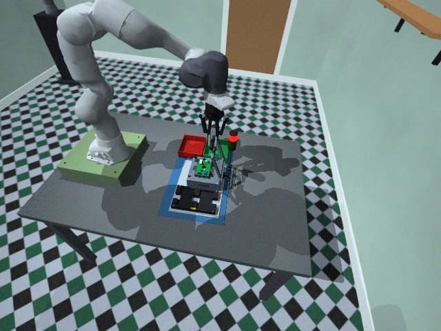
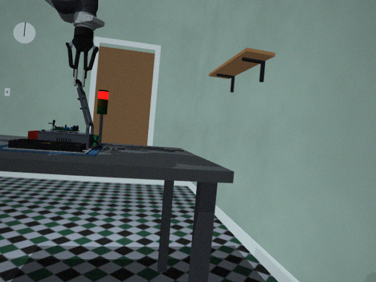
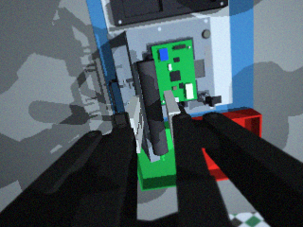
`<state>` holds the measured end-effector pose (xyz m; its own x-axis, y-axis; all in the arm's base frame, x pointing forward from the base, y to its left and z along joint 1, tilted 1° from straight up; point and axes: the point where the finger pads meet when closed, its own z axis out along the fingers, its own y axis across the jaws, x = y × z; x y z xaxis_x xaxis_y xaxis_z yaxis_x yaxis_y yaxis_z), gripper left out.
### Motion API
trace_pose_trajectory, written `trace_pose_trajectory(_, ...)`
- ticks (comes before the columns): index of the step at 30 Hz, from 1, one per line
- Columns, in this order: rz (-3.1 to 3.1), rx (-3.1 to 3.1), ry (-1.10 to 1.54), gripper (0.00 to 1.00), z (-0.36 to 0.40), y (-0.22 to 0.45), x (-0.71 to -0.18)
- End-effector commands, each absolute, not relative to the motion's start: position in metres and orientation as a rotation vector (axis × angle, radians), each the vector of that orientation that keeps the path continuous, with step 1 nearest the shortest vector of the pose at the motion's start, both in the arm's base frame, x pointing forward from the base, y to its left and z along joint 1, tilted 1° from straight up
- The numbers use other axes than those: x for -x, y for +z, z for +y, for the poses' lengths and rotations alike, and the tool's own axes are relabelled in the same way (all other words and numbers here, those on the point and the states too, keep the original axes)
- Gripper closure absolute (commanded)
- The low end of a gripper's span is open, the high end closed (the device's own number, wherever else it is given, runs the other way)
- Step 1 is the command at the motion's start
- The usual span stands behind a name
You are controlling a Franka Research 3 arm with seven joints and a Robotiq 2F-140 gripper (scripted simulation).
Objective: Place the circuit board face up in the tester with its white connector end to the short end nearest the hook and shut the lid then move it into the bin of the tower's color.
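The green circuit board (image 1: 202,167) lies face up on the grey tester (image 1: 204,179); in the wrist view (image 3: 176,76) its white connector end points toward the black latch hook (image 3: 210,100). The tester's lid (image 2: 85,109) stands open, almost upright. Its dark handle (image 3: 152,109) shows between my fingers from above. My gripper (image 2: 78,81) hangs just above the lid's top edge, fingers apart on either side of it. The signal tower (image 1: 233,136) shows red, as also in the exterior view (image 2: 103,94).
A red bin (image 1: 191,145) and a green bin (image 1: 218,147) stand side by side behind the tester. The black tray (image 1: 196,201) lies in front of it on the blue mat. The arm's green base (image 1: 103,160) is at the left.
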<state>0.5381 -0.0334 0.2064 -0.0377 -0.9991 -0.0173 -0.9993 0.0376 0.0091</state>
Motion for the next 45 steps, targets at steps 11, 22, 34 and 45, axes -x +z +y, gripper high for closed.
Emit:
trace_pose_trajectory(11,2.255,2.177,0.025,1.00,-0.0345,0.2066,-0.5382)
trace_pose_trajectory(22,2.255,2.177,0.025,1.00,-0.0345,0.2066,-0.5382)
trace_pose_trajectory(34,2.255,2.177,0.025,1.00,-0.0345,0.2066,-0.5382)
trace_pose_trajectory(45,2.255,2.177,0.025,1.00,-0.0345,0.2066,-0.5382)
